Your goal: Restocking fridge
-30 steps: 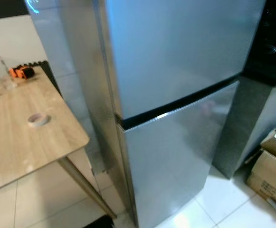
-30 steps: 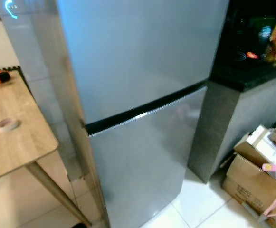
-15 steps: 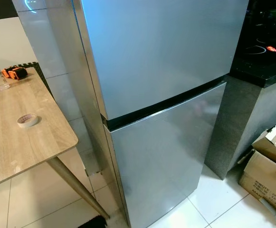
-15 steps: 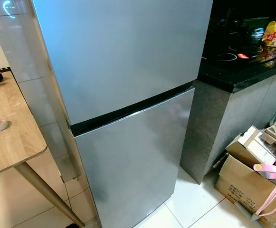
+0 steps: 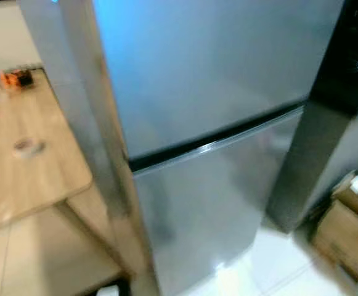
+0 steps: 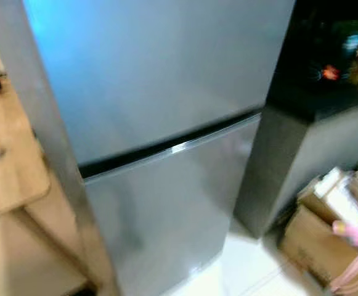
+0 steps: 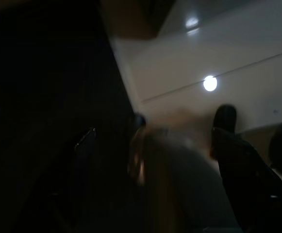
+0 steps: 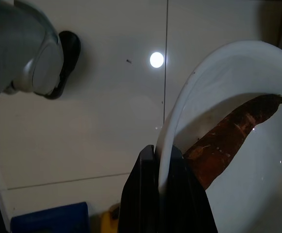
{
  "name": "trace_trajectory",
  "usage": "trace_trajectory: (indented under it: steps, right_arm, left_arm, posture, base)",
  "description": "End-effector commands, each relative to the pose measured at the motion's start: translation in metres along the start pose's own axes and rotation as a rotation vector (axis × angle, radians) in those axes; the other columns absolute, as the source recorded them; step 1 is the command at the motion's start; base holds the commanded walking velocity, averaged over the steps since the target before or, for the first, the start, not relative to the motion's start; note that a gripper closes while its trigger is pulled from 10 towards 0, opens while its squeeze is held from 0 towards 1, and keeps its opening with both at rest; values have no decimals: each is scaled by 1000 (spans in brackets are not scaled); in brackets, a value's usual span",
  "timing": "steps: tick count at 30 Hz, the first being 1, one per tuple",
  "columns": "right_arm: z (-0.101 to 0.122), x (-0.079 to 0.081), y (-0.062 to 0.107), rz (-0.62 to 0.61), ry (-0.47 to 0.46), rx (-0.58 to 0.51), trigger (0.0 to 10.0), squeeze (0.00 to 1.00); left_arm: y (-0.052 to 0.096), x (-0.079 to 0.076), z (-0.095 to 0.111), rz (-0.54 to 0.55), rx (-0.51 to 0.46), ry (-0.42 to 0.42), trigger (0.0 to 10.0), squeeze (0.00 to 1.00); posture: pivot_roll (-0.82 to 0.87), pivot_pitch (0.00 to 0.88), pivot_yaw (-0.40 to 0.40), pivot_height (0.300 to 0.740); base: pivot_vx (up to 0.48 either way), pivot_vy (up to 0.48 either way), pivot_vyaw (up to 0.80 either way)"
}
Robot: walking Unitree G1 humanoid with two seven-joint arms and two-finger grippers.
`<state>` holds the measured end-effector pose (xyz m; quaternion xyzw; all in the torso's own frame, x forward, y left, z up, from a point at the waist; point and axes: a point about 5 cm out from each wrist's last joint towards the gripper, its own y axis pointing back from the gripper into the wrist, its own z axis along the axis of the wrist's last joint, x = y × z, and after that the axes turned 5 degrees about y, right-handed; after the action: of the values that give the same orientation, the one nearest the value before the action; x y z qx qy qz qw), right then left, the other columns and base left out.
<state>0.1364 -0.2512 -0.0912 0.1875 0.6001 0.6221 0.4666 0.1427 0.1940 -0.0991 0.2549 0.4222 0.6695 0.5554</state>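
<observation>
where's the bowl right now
The white bowl, with a brown piece of food inside, is in the right wrist view, its rim pinched by the right gripper above the tiled floor.

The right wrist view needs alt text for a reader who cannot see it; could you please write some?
The right gripper pinches the rim of a white bowl between its black fingers, and a long brown piece of food lies inside the bowl. Below is a glossy white tiled floor reflecting a ceiling light.
</observation>
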Motion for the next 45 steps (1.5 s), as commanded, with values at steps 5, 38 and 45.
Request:
trace_trajectory:
  steps: [5,38,45]
  right_arm:
    - [0,7,0,17,2,4,10000,0]
    - [-6,5,0,0,11,25,10000,0]
    - [-10,-7,1,-91,39,46,10000,0]
  left_arm:
    - [0,12,15,40,-76,76,10000,0]
    - [41,10,197,-657,-706,-16,10000,0]
    - [49,-13,213,-804,-688,-252,10000,0]
  posture:
    - [-82,0,20,740]
    - [-77,0,22,740]
    - [-77,0,22,740]
  base:
    - [0,0,0]
    - [0,0,0]
    - [0,0,0]
